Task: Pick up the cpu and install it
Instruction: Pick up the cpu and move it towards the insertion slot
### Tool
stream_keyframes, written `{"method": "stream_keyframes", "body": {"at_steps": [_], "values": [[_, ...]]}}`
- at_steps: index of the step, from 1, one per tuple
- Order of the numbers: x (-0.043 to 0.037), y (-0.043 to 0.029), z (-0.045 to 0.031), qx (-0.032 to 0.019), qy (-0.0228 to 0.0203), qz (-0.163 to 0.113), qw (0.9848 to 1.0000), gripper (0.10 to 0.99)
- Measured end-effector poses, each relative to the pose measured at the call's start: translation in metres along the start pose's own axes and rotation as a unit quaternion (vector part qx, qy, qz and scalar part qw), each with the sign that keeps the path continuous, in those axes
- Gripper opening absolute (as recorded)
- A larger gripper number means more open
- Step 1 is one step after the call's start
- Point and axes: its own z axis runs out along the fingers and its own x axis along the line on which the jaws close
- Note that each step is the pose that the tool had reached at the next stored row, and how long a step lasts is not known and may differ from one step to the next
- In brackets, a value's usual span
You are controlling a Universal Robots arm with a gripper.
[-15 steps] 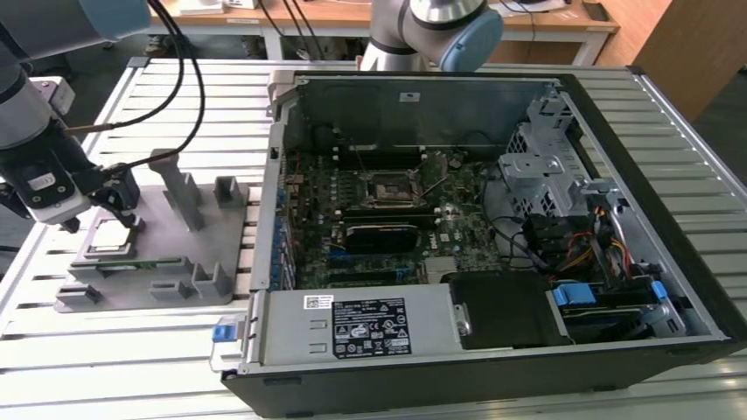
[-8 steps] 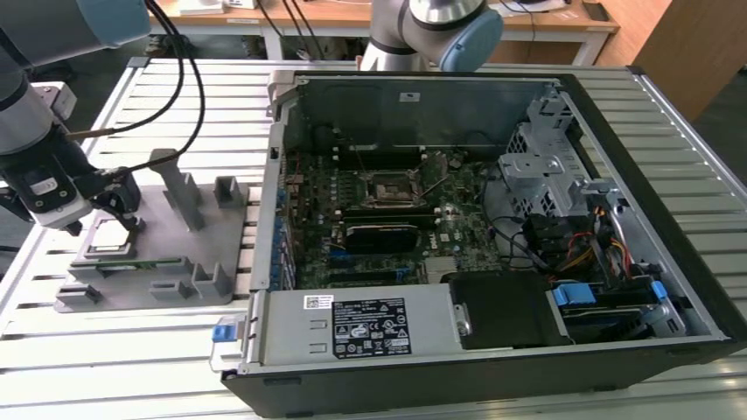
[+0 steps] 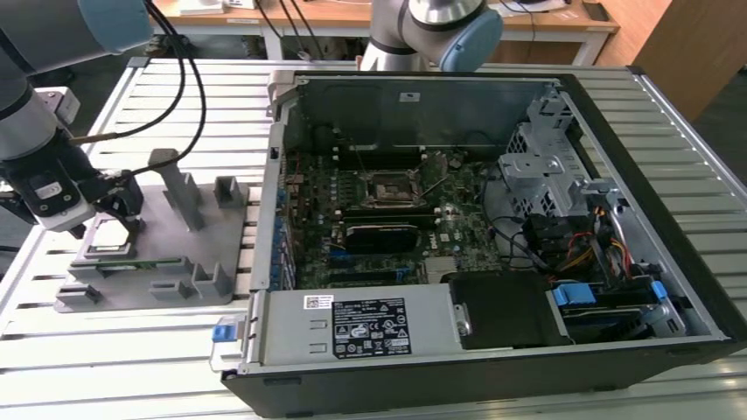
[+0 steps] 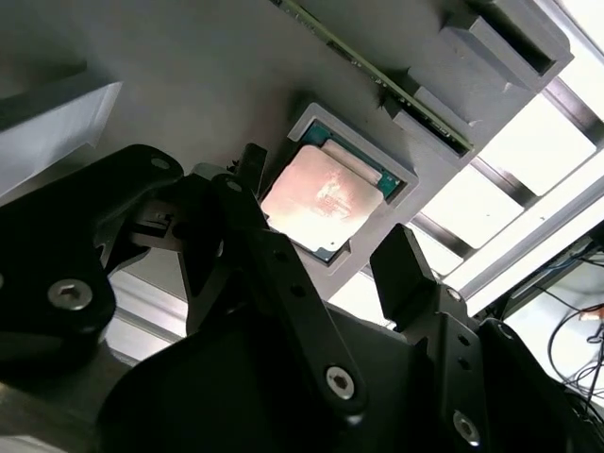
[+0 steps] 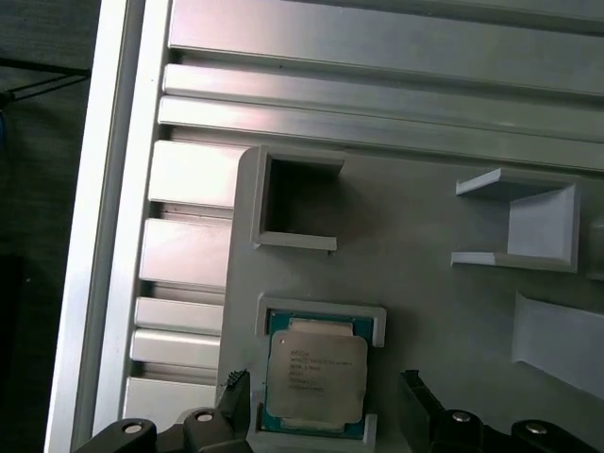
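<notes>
The cpu (image 3: 108,234) (image 4: 326,198) (image 5: 316,377), a small square chip with a pale metal top, lies flat in a recess of the grey plastic holder (image 3: 198,254) (image 5: 425,208) at the exterior view's left. My gripper (image 3: 114,213) (image 4: 324,206) (image 5: 324,385) hangs just over it and is open. One black finger (image 5: 236,389) stands off one side of the chip and the other finger (image 5: 412,385) off the opposite side, with a gap on each side. The black socket (image 3: 386,186) sits on the motherboard inside the open computer case.
The open computer case (image 3: 653,219) fills the middle and right of the exterior view, with a drive cage (image 3: 543,166), wiring and a power supply (image 3: 362,328) inside. Upright posts (image 3: 175,188) of the holder rise beside the gripper. Black cables (image 3: 187,79) hang over the slatted metal table (image 3: 152,367).
</notes>
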Motion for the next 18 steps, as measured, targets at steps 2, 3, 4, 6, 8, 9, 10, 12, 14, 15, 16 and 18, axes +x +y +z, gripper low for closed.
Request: {"method": "stream_keyframes", "body": {"at_steps": [2,3,4,6,8,9,10,12,14,15,16,18], "values": [[0.0003,0.0000,0.0015,0.0000,-0.0006,0.001,1.0000,0.718],[0.0003,0.0000,0.0021,0.0000,-0.0007,0.002,1.0000,0.718],[0.0004,0.0001,0.0027,0.0001,-0.0007,0.003,1.0000,0.718],[0.0005,0.0002,0.0039,0.0001,-0.0009,0.006,1.0000,0.718],[0.0005,0.0005,0.0050,0.0002,-0.0010,0.009,1.0000,0.718],[0.0005,0.0006,0.0054,0.0002,-0.0010,0.011,0.9999,0.718],[0.0005,0.0008,0.0060,0.0002,-0.0011,0.012,0.9999,0.718],[0.0005,0.0015,0.0071,0.0003,-0.0011,0.014,0.9999,0.718],[0.0003,0.0022,0.0084,0.0003,-0.0013,0.016,0.9999,0.718],[0.0003,0.0024,0.0090,0.0003,-0.0013,0.017,0.9999,0.718],[0.0003,0.0026,0.0093,0.0003,-0.0013,0.018,0.9998,0.718],[0.0003,0.0028,0.0096,0.0003,-0.0013,0.018,0.9998,0.706]]}}
